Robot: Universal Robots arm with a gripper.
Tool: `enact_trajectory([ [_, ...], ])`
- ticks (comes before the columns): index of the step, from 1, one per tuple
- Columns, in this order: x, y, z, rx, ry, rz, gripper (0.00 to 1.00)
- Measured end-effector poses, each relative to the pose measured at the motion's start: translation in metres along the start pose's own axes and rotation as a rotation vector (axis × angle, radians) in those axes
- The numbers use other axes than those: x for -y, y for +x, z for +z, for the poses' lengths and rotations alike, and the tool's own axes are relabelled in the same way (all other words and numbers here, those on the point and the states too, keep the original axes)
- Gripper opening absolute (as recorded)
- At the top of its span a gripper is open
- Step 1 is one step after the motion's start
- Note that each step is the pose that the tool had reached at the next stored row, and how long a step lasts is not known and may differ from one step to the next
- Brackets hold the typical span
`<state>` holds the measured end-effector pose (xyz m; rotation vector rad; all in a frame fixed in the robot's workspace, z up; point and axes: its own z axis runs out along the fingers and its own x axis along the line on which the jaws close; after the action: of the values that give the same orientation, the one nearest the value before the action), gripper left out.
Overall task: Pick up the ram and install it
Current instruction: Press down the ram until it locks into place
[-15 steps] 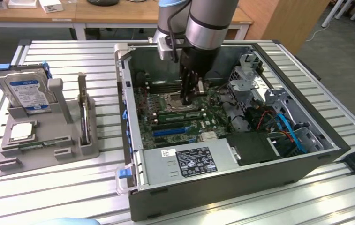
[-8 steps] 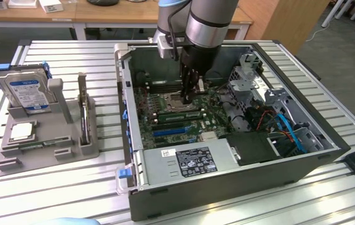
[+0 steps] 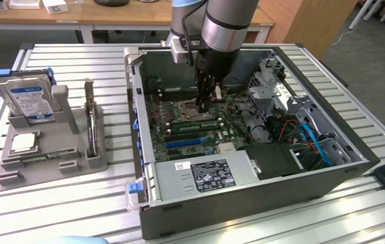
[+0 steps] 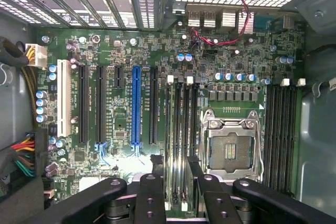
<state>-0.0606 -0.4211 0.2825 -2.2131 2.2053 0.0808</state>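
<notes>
My gripper (image 3: 203, 104) reaches down into the open computer case (image 3: 328, 188), just above the motherboard (image 4: 126, 40) beside the CPU socket (image 4: 231, 148). In the wrist view the gripper (image 4: 179, 203) stands open, its two dark fingers (image 4: 149, 198) apart on either side of the memory slots (image 4: 181, 114). A slim green ram (image 4: 176, 184) stands edge-on in those slots between the fingers; I cannot tell whether the pads touch it. A second bank of slots (image 4: 281, 129) lies on the far side of the socket.
The grey tray (image 3: 50, 137) on the exterior view's left holds a silver hard drive with a blue label (image 3: 28, 99), a tall dark upright card (image 3: 92, 122) and small parts at its front. The power supply (image 3: 202, 175), drive cage (image 3: 273, 86) and cables (image 3: 314, 140) crowd the case.
</notes>
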Motion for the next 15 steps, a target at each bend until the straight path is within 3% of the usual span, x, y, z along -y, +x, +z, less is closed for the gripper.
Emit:
enact_trajectory([
  [4,0.0000,0.0000,0.0000,0.0000,0.0000,0.000,0.30],
  [9,0.0000,0.0000,0.0000,-0.0001,0.0000,0.000,0.10],
  [15,0.0032,0.0000,-0.0003,-0.0004,-0.0002,0.000,0.10],
])
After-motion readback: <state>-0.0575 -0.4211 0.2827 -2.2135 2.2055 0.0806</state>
